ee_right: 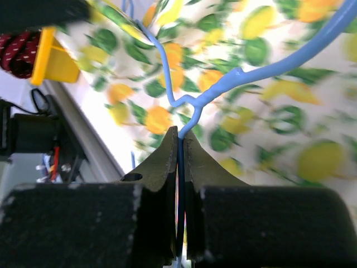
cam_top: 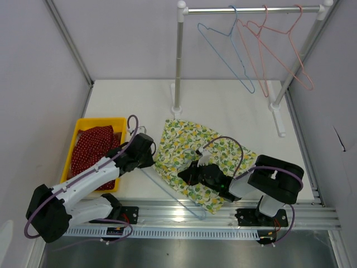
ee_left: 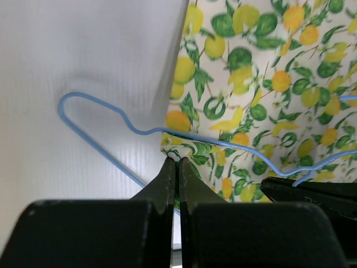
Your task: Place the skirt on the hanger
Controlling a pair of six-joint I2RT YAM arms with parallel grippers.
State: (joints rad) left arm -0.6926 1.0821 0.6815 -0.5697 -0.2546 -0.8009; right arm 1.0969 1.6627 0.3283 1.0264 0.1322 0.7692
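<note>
Right gripper (ee_right: 179, 137) clamped on blue wire hanger (ee_right: 240, 75), wire visible between closed fingers, above lemon-print skirt (cam_top: 192, 151). Left gripper (ee_left: 177, 164) fully closed, tips at skirt's left edge where hanger wire crosses; whether fabric is pinched, unclear. Skirt spread flat on white table (cam_top: 223, 100) between arms, hanger partly across it.
</note>
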